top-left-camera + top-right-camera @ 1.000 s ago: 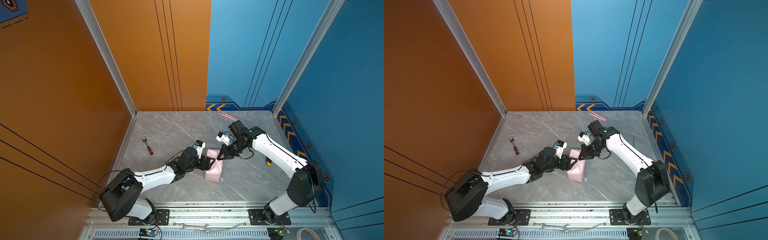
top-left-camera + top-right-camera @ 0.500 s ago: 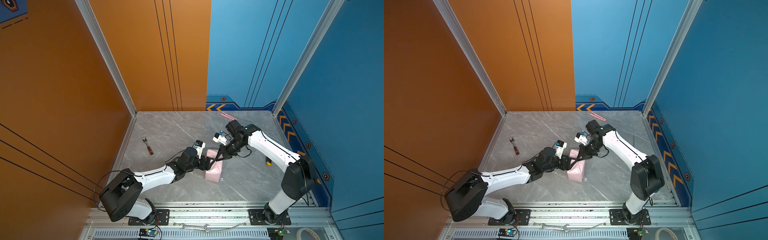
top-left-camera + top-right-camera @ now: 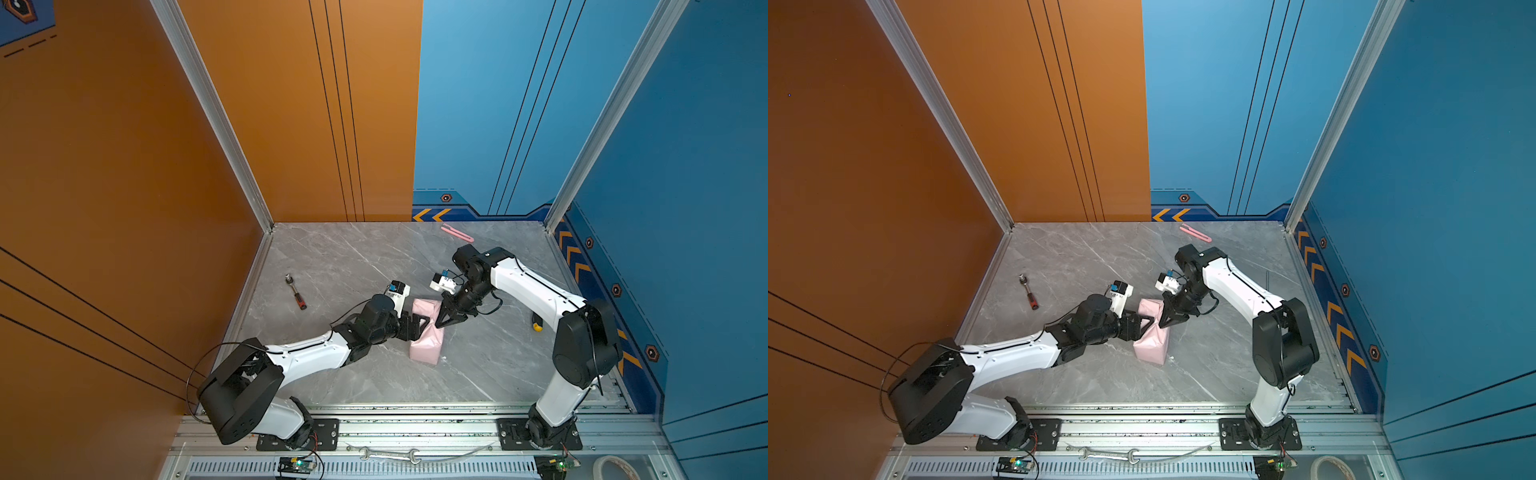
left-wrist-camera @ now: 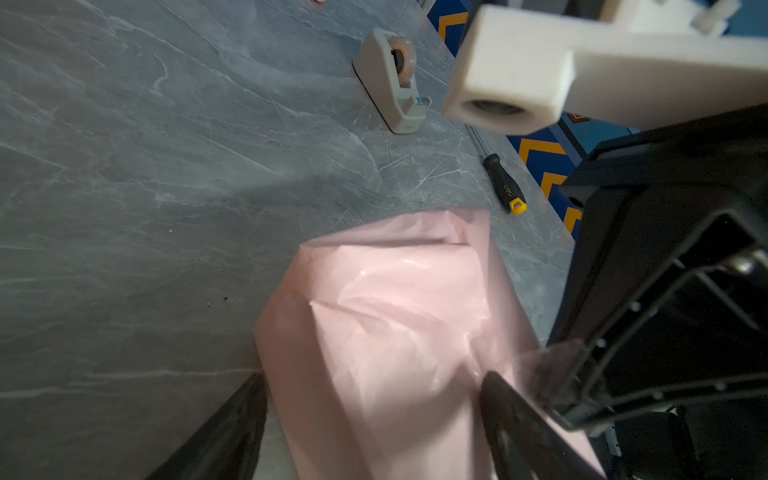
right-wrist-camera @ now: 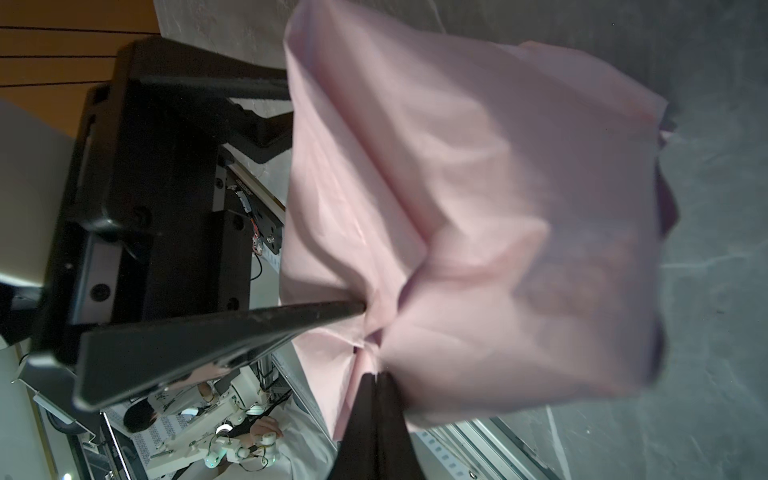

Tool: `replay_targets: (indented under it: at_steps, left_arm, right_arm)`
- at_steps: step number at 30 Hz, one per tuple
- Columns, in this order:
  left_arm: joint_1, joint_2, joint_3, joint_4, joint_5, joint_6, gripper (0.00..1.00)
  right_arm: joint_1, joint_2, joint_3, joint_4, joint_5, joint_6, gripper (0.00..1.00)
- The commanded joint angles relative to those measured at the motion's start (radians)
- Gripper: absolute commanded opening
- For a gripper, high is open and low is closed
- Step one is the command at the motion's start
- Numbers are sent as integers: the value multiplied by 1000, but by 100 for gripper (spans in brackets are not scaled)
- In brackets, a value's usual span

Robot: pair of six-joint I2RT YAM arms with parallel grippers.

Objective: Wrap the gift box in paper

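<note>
In both top views the paper (image 3: 425,348) lies as a pale pink parcel on the grey table (image 3: 332,257), between the two arms. The left gripper (image 3: 422,326) reaches it from one side with its fingers spread wide across the parcel. The right gripper (image 3: 440,324) comes down on the opposite side, its fingers pressed together on a piece of clear tape at the middle of the parcel's side.

In the left wrist view the left gripper's fingers (image 4: 511,428) flank the paper, each just at its side, so they seem to clamp the parcel, not merely hover. A tape dispenser (image 4: 390,83) stands well beyond the paper, and a yellow-tipped screwdriver (image 4: 505,187) lies nearer, just off its far corner.

In the right wrist view the right gripper's fingers (image 5: 374,415) pinch the tape at a gathered pleat of the paper. A dark sliver at the paper's open far end is a shaded flap of the paper.

The risks, as I judge them:
- The pinch holds only a thin piece of tape, so a sharp pull could tear it or drag the wrap askew.
- If the left clamp slips on the smooth sheet, the box could slide out of the open end.
- Clear tape is visible at the right gripper's fingertips. Letting go before the tape sticks would likely let the fold spring open.
</note>
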Motion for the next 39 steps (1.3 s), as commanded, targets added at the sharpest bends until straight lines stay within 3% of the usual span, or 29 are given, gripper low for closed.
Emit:
replay_targets:
  at_steps: [1, 8, 14, 25, 29, 39]
  left_arm:
    - [-3, 25, -31, -176, -82, 39, 81]
    - [-2, 15, -30, -171, -81, 42, 81]
    - [-2, 19, -28, -171, -84, 44, 81]
    - [0, 22, -19, -165, -72, 53, 81]
    - [1, 20, -16, -163, -74, 58, 81]
    - [4, 18, -14, -163, -72, 62, 81]
  right_arm:
    - [-12, 29, 27, -52, 63, 17, 0]
    - [-15, 46, 41, -53, 85, 41, 8]
    - [-15, 37, 67, -52, 73, 52, 5]
    - [-5, 61, 93, -48, 86, 74, 23]
    - [-1, 64, 106, -53, 132, 103, 29]
    - [45, 82, 151, -100, 280, 152, 31]
